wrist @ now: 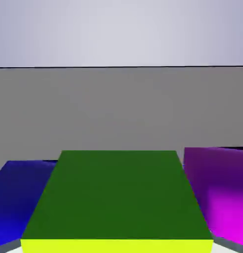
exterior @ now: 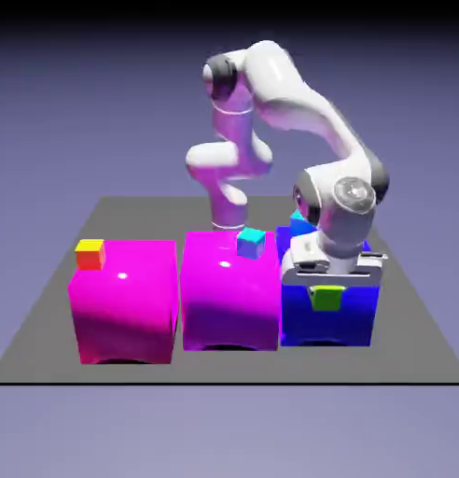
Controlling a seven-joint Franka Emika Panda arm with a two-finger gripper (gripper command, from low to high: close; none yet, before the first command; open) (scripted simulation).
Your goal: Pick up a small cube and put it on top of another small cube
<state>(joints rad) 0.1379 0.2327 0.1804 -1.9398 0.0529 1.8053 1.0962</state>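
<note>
Jaws of my gripper (exterior: 327, 297) are clamping the green cube (exterior: 326, 298), so it can be lifted. Blue block (exterior: 350, 317) is sitting beneath; cyan cube (exterior: 251, 244) is waiting at ten o'clock.

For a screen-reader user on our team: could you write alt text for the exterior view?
A white robot arm's gripper, fingers shut, holds a tiny green cube in front of a big blue block. At the exterior view's left are two big magenta blocks, one carrying a yellow-and-orange small cube, the other a cyan small cube.

small cube (exterior: 326, 298) in gripper (exterior: 326, 291) | above right block (exterior: 350, 317) | three blocks abreast
</note>
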